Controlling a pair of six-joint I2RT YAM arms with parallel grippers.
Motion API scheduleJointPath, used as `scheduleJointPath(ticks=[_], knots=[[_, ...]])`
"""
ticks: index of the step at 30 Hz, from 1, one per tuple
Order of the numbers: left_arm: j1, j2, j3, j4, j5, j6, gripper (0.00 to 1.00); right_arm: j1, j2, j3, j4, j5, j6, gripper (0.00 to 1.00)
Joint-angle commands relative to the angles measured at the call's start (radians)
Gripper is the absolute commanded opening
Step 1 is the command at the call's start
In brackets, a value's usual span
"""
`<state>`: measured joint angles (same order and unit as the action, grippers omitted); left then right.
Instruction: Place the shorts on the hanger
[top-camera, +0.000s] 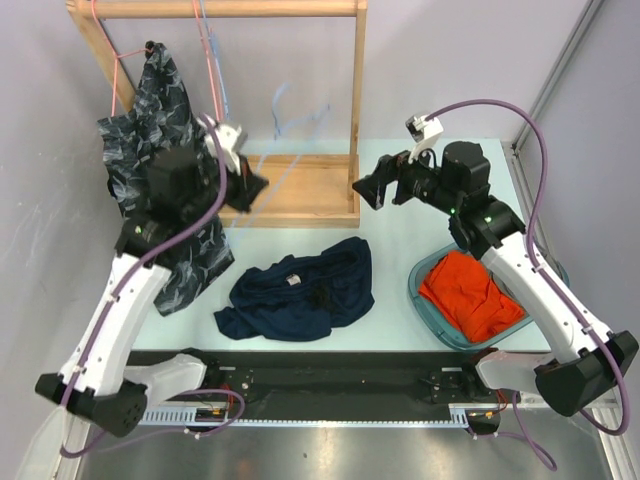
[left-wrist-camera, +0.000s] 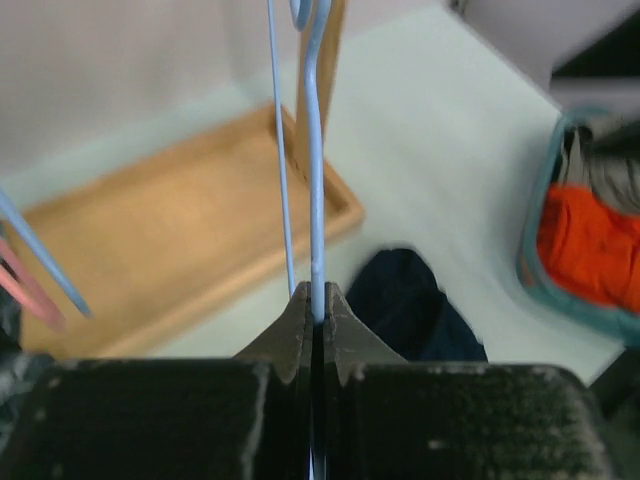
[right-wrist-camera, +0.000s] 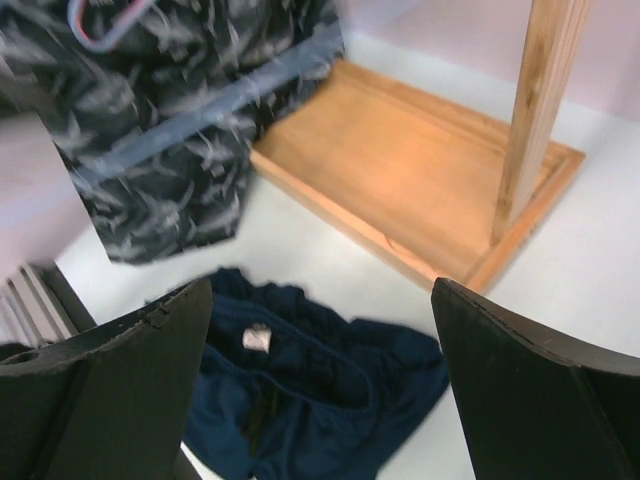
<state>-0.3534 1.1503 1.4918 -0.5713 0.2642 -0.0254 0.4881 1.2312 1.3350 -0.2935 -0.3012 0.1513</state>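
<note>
So the shorts (top-camera: 300, 288) are left crumpled on the table with the little white label (top-camera: 293, 280) showing. They're just in front of the wooden rack's tray base (top-camera: 300, 205), between the two arms, and nothing has hold of them yet. The light-blue hanger (left-wrist-camera: 316, 150) is held up off the table by the left gripper. One of its thin wires is pinched dead centre in the left gripper (left-wrist-camera: 315, 305), which is clamped right down on it. The right gripper (right-wrist-camera: 320, 300) is spread wide with nothing in it and is held above the table, with the shorts seen below between its fingers.

Going by that, the hanger looks like it's being taken in hand first, and the shorts are to be picked up after.

Tips, imo:
- The wire is skinny, so the hanger should be moved slowly, or it's likely to get twisted in the pinch.
- It should be kept clear of the rack post (top-camera: 357, 110) and of the leaf-print garment (top-camera: 150, 140) hung on the left.
- The shorts are probably best taken at the waistband near the label, so they can be draped over the hanger's bar.
- The orange garment (top-camera: 470, 290) in the teal basket (top-camera: 414, 278) should be left alone.
</note>
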Motion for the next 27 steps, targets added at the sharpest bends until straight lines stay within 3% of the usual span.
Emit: scheduleJointPath(ticks=[1, 7, 11, 22, 27], knots=[[-0.056, -0.113, -0.189, -0.013, -0.052, -0.031, 0.00, 0.024, 0.014, 0.041, 0.174, -0.010, 0.132, 0.95], [-0.237, -0.172, -0.324, 0.042, -0.326, -0.180, 0.00, 0.151, 0.071, 0.041, 0.252, -0.004, 0.206, 0.92], [-0.289, -0.176, -0.383, 0.085, -0.425, -0.243, 0.00, 0.224, 0.125, 0.041, 0.284, 0.030, 0.269, 0.88], [-0.429, -0.205, -0.481, 0.243, -0.543, -0.212, 0.00, 0.270, 0.235, 0.043, 0.373, 0.105, 0.497, 0.76], [-0.450, -0.182, -0.490, 0.292, -0.554, -0.190, 0.00, 0.290, 0.277, 0.044, 0.424, 0.091, 0.588, 0.63]])
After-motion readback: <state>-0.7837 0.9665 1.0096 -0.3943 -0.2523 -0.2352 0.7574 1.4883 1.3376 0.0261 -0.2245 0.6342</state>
